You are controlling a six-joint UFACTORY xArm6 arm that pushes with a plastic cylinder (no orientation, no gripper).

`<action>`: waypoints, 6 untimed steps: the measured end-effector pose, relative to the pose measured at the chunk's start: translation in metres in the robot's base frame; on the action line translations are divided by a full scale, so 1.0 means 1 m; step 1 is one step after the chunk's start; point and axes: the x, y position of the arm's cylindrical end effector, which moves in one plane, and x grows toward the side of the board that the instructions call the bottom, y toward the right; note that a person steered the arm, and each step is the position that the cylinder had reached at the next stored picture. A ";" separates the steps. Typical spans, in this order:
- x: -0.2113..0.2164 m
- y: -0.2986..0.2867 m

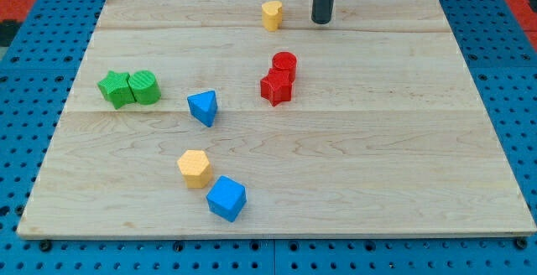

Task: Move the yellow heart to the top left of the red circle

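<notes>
The yellow heart (pixel 271 14) sits near the view's top edge of the wooden board (pixel 403 141), a little left of centre. The red circle (pixel 284 63) lies below it, slightly to the right, touching a red star-like block (pixel 275 87) at its lower left. My tip (pixel 322 21) is the lower end of a dark rod at the view's top, just to the right of the yellow heart, with a small gap between them. It stands above and to the right of the red circle.
A green star (pixel 115 88) and a green rounded block (pixel 144 86) touch at the view's left. A blue triangle (pixel 203 106) lies left of the red blocks. A yellow hexagon (pixel 195 168) and a blue cube (pixel 226 198) sit lower centre-left.
</notes>
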 end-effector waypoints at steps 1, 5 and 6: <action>0.000 -0.001; 0.166 0.064; 0.256 0.064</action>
